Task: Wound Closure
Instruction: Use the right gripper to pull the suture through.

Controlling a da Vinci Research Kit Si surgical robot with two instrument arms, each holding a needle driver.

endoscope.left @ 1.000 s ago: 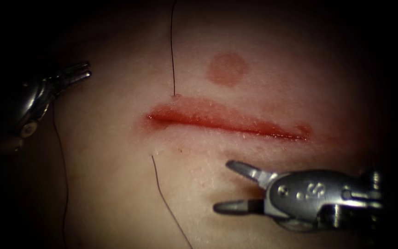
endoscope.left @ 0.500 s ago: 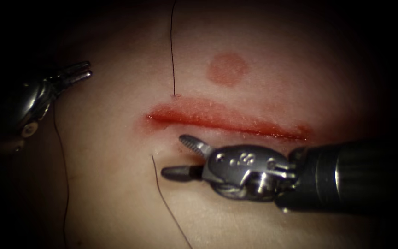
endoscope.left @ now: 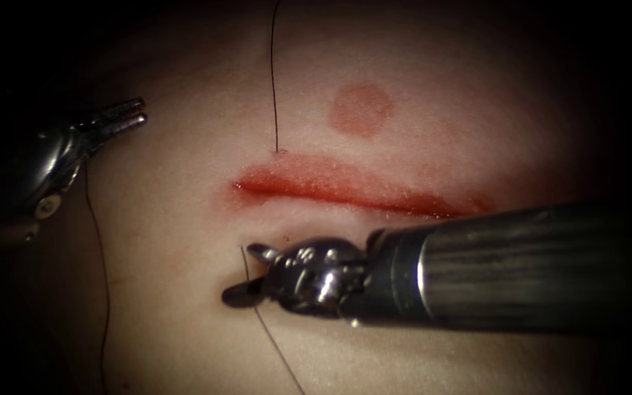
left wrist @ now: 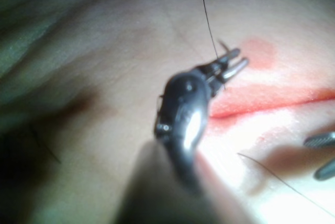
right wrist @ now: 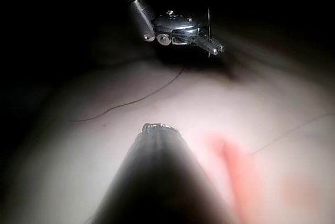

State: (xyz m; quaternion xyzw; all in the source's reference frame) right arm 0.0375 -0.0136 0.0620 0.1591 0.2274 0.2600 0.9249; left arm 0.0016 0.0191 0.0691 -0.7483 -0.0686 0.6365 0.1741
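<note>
The cut [endoscope.left: 360, 192] runs across the tissue [endoscope.left: 184, 322], wet with red fluid. One thread [endoscope.left: 273, 80] rises from a point just above the cut's left end. Another thread [endoscope.left: 276, 350] leaves the tissue below that end. My right tool [endoscope.left: 247, 273] lies low over the tissue there, its jaws open on either side of this thread. My left tool [endoscope.left: 122, 117] hovers well left of the cut with its jaws slightly open. A thin dark strand [right wrist: 208, 28] crosses its jaws [right wrist: 212, 45], and thread [endoscope.left: 98, 278] trails down from beneath it. The left tool [left wrist: 230, 66] points toward the cut [left wrist: 261, 97].
A round reddish mark [endoscope.left: 360, 109] sits on the tissue above the middle of the cut. The right tool's thick shaft [endoscope.left: 521, 267] crosses the tissue below the right half of the cut. Loose thread [right wrist: 125, 103] lies on the tissue below the left tool.
My right tool has travelled left along the lower side of the cut, from the lower right to the thread's exit point, jaws open throughout. The left tool has stayed still.
</note>
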